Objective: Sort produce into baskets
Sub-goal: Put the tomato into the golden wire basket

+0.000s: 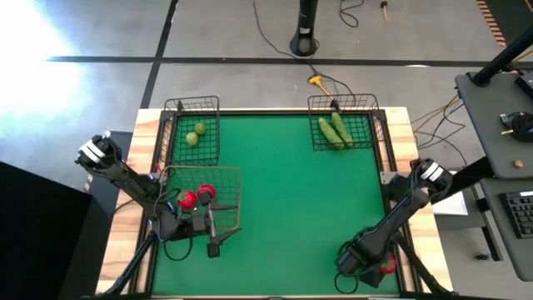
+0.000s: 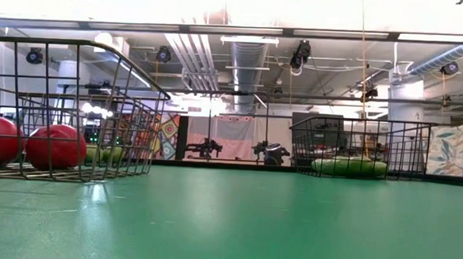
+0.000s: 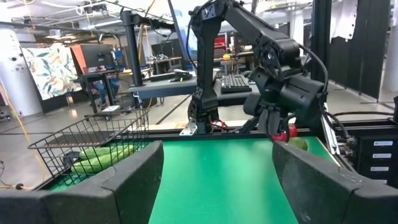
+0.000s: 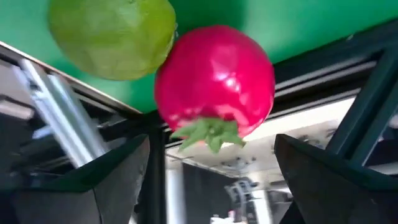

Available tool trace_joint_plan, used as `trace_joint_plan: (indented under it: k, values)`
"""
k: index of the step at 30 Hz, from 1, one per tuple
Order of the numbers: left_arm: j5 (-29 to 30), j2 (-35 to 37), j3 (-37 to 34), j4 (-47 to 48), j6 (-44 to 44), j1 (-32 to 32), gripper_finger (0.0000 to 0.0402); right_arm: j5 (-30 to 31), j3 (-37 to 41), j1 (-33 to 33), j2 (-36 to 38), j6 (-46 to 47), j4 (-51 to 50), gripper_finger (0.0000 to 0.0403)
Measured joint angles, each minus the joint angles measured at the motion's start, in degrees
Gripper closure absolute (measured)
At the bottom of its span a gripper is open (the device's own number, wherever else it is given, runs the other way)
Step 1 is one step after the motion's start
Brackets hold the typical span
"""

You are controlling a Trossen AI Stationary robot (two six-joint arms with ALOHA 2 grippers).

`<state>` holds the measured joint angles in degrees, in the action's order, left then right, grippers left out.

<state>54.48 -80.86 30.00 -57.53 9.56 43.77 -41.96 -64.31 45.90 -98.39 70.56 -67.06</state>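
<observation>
My right gripper (image 1: pixel 369 263) is open at the table's near right corner. Its fingers stand on either side of a red round piece with a green top (image 4: pixel 214 78), apart from it. That piece lies on the green mat against a yellow-green round piece (image 4: pixel 112 37). My left gripper (image 1: pixel 214 240) is open and empty at the near side of the wide grey-wire basket (image 1: pixel 229 179), which holds two red pieces (image 1: pixel 196 197). The far left dark basket (image 1: pixel 193 107) holds two yellow-green pieces (image 1: pixel 196 134). The far right dark basket (image 1: pixel 343 104) holds two cucumbers (image 1: pixel 334 132).
The mat's raised dark frame and wooden border (image 1: pixel 398 125) run close behind the two pieces at the near right corner. The middle of the green mat (image 1: pixel 300 208) lies bare between the baskets. A keyboard and desk (image 1: pixel 520 208) stand beyond the table's right edge.
</observation>
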Motion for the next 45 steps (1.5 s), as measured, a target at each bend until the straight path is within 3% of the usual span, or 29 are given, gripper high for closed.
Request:
trace_joint_plan:
  k: [6, 11, 21, 30, 34, 38, 42, 45]
  values:
    - [0.0, 0.0, 0.0, 0.1, 0.0, 0.0, 0.0119, 0.5, 3.0, 0.1, -1.4, -2.8, 1.2, 0.0047]
    - [0.0, 0.0, 0.0, 0.1, -0.2, 0.0, 0.0119, 0.0, 4.5, 0.1, -2.7, -2.2, 7.8, 0.0043]
    - [0.0, -0.1, 0.0, 0.2, -1.3, 0.0, 0.0119, -1.6, 5.5, 0.2, -5.6, -2.2, 7.9, 0.0083]
    - [0.0, -0.1, 0.0, 0.4, -2.1, 0.0, 0.0119, 1.7, -0.6, -0.8, -1.4, -0.8, 3.4, 0.0094]
    - [-0.1, -0.1, 0.0, 0.5, -2.1, 0.0, 0.0119, 8.7, -5.4, -3.3, 2.5, 1.1, -1.3, 0.0096]
    - [-2.2, -0.1, 0.0, 0.6, -2.1, 0.0, 0.0119, 22.2, -10.1, -7.5, 5.8, 0.1, -2.8, 0.0095]
    - [-4.8, -0.1, 0.0, 0.7, -4.8, 0.0, 0.0119, 39.4, -13.7, -12.8, 7.0, -9.4, -0.3, 0.0095]
    - [-6.2, -0.1, 0.0, 0.5, -5.7, 0.0, 0.0119, 45.3, -13.6, -17.4, 6.5, -22.1, 6.6, 0.0096]
